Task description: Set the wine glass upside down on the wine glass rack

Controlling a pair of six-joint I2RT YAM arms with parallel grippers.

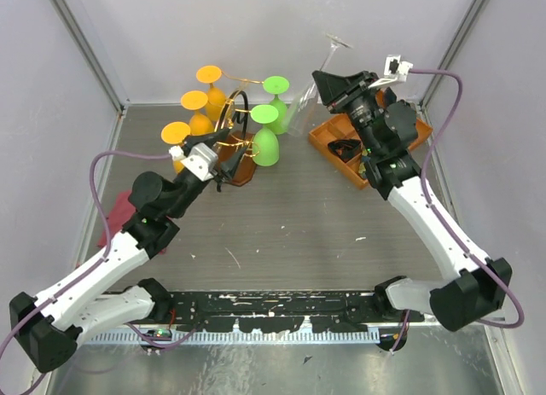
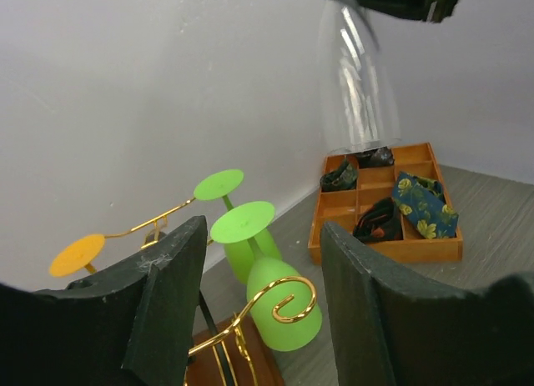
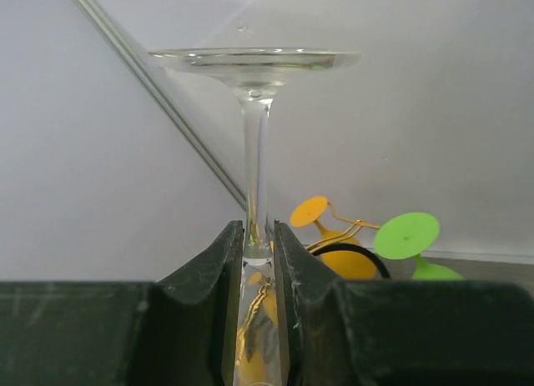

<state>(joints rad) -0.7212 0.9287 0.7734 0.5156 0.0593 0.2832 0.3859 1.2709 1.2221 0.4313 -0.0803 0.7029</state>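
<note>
The clear wine glass (image 1: pixel 302 105) hangs upside down above the table's back right, foot uppermost. My right gripper (image 1: pixel 321 78) is shut on its stem (image 3: pixel 255 152), just above the bowl. Its bowl (image 2: pixel 357 86) shows at the top of the left wrist view. The wine glass rack (image 1: pixel 241 169), gold wire arms on a brown wooden base, stands at back centre-left. My left gripper (image 1: pixel 225 160) is open at the rack. One gold scroll end (image 2: pixel 288 298) lies between its fingers (image 2: pixel 167 294), touching neither.
Green glasses (image 1: pixel 266 143) and orange glasses (image 1: pixel 200 113) hang upside down on the rack. An orange compartment tray (image 1: pixel 328 137) holding dark and patterned items sits at back right, under the right arm. A red cloth (image 1: pixel 115 220) lies by the left wall.
</note>
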